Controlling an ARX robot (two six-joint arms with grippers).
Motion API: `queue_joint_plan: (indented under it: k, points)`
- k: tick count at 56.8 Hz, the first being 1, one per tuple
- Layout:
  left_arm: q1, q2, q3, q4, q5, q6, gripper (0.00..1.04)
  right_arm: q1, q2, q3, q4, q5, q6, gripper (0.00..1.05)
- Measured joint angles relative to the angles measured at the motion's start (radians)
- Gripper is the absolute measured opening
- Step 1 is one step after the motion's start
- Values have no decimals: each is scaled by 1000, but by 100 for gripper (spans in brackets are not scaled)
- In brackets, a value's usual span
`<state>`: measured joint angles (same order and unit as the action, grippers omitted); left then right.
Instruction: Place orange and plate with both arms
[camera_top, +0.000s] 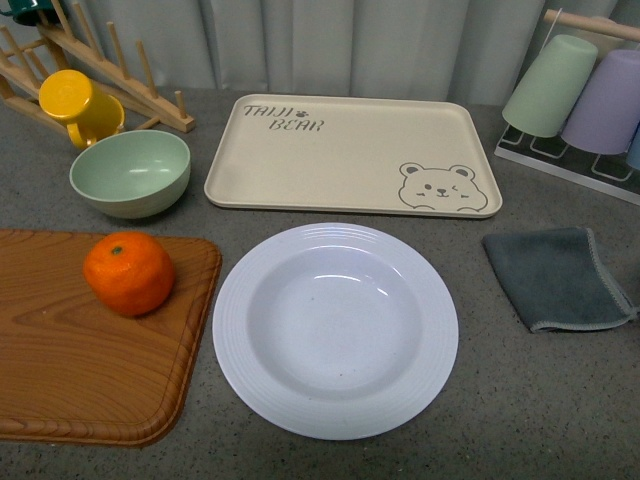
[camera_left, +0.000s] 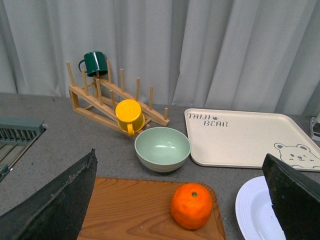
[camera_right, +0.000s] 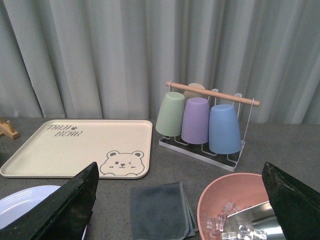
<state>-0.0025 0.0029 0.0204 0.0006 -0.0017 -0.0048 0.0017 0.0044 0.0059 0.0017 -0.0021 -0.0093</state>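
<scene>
- Front view shows neither arm. The orange (camera_top: 129, 272) sits at middle left of the frame, on the upper right part of a wooden cutting board (camera_top: 90, 350). The plate (camera_top: 335, 330) lies just right of the board, at lower centre on the grey bench (camera_top: 520, 400).
- Left wrist view: the left pincer (camera_left: 179, 153) is spread wide and holds nothing. Its dark fingers (camera_left: 60, 205) fill the two lower corners, and the orange (camera_left: 191, 205) shows low in the frame between them, a little right of centre. Judging from this, the left arm is the nearer one and the fruit lies almost straight ahead of it.
- Right wrist view: the right pincer (camera_right: 179, 164) is likewise wide open and empty. Only a sliver of the plate (camera_right: 30, 205) shows at lower left, partly behind a finger, so its gap to the rim is hard to judge. The plate lies off to that side, not ahead.
- The orange is round with no long axis, its skin bright and dimpled, and it has a small green stem dot on top.
- The plate is white, round and deep, with an empty well and a wide rim ringed by ridges. That rim looks like the only place to grip.
- Behind the plate lies a beige bear-print tray (camera_top: 350, 155), also empty.
</scene>
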Motion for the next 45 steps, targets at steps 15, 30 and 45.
queue_joint_plan:
  k: [15, 30, 45]
  points:
    - [-47, 47, 19, -94, -168, -58, 98, 0, 0, 0, 0, 0, 0, 96]
    - [-21, 325, 50, 73, -145, -159, 98, 0, 0, 0, 0, 0, 0, 96]
    - [-126, 952, 230, 432, -135, -156, 98, 0, 0, 0, 0, 0, 0, 96]
